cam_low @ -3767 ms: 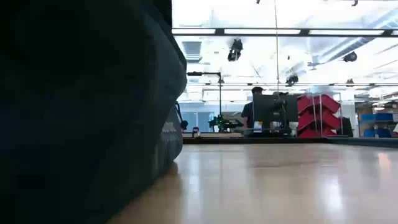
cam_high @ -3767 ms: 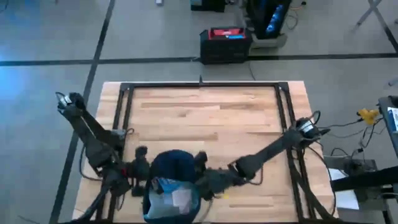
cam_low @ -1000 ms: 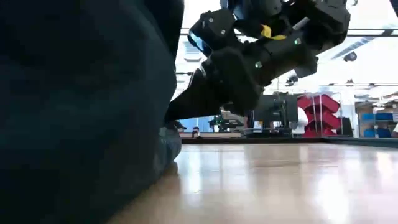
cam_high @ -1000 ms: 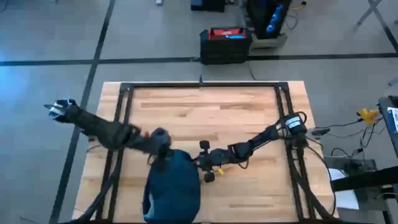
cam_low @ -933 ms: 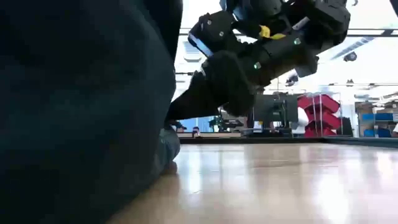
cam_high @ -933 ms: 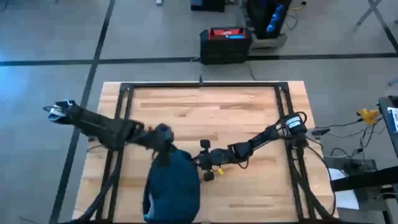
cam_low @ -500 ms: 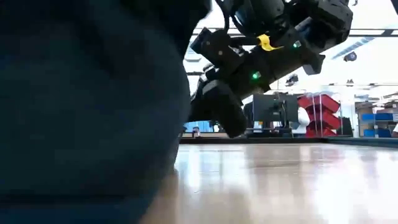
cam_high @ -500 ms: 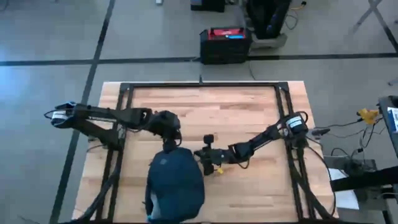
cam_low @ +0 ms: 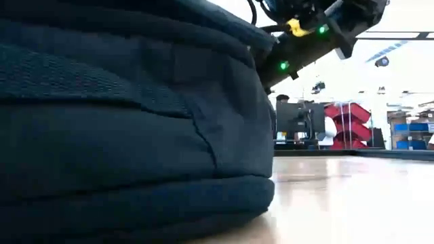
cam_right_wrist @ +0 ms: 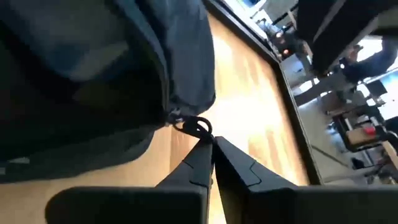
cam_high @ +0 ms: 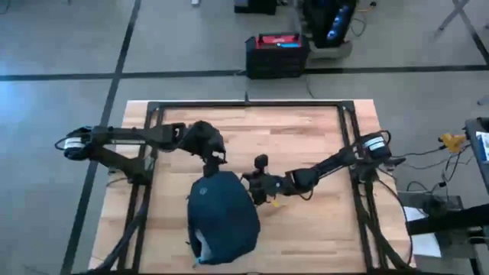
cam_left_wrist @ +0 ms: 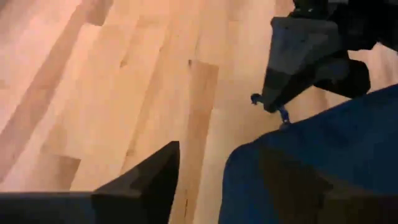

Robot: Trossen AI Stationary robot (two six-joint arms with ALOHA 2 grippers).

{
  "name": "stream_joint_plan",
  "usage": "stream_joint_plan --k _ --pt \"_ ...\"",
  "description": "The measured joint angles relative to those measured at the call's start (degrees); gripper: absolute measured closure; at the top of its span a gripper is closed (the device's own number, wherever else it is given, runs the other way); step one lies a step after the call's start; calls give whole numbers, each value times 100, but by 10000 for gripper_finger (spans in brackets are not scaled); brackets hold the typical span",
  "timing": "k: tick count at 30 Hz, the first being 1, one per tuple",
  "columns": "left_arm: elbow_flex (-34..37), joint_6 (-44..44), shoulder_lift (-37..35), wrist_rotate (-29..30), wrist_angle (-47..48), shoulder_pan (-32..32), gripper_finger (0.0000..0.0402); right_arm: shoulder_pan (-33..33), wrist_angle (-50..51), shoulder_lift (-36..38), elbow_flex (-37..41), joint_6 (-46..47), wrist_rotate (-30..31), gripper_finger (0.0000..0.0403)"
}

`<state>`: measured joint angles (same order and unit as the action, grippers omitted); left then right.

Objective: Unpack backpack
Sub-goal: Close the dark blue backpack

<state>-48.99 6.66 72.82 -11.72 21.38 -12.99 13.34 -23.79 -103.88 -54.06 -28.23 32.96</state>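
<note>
The right gripper (cam_right_wrist: 209,144), jaws pinched shut on the zipper pull (cam_right_wrist: 194,126) at the backpack (cam_high: 223,218) edge, is nearer; the left gripper (cam_high: 215,158), jaws open, hovers beyond the backpack's far end

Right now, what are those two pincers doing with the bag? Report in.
Right pincer shut on the zipper pull at the backpack's edge. Left pincer open, just beyond the backpack's far end, holding nothing. Nothing unpacked on the table.

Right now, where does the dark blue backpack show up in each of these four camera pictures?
High view: backpack, near edge, left of centre.
Low view: backpack fills the left.
Left wrist view: lower right.
Right wrist view: upper left.
Shared landmark: the right end effector at the backpack's zipper pull.
</note>
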Motion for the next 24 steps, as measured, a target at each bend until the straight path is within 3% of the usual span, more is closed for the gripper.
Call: stream_joint_plan --k 5,12,18,21,24 --pt "561 102 209 -781 -570 -367 174 -7 31 49 -2 29 -313 403" --pt "905 128 873 -2038 -1739 -367 180 -80 84 44 -85 68 -341 403" --pt "852 74 1359 -2496 -2019 -354 189 -201 118 40 -116 208 -359 403" --pt "854 32 1665 -2585 -2051 -337 209 -251 162 38 -116 240 -361 403" --pt "854 -122 1887 -2623 -2054 -337 274 -258 174 38 -114 97 -342 403"
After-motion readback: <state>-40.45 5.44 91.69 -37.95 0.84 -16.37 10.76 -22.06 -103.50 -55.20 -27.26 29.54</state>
